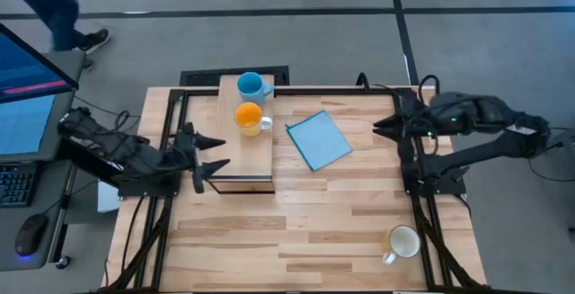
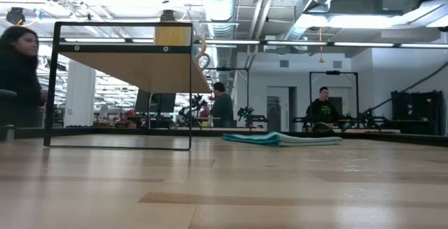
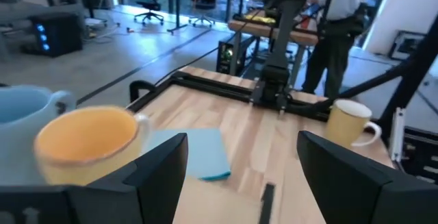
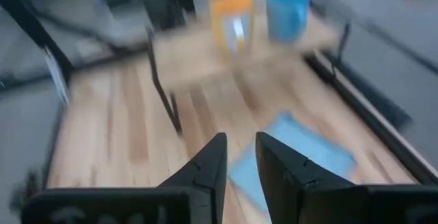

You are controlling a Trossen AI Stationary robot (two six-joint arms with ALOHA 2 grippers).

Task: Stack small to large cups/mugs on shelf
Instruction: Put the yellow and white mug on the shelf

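Judging from how things lie, two mugs are already on the shelf [image 1: 246,155] and only the cream mug [image 1: 403,242] is left, standing on the counter [image 1: 314,222] well away from the shelf, near the counter's front right corner. On the shelf the light-blue mug [image 1: 252,85] sits at the far end with the orange mug [image 1: 249,117] just beside it, leaving the near end bare. The left gripper [image 1: 208,153] hovers at the shelf's left edge, level with that bare end, its fingers spread wide and empty. The right gripper [image 1: 384,124] hangs beyond the blue sheet [image 1: 318,139] on the side away from the shelf, fingers nearly together and holding nothing. The likely trouble is reach: the cream mug is far from both, and carrying it in could brush the orange mug, or drag the sheet if carried low.
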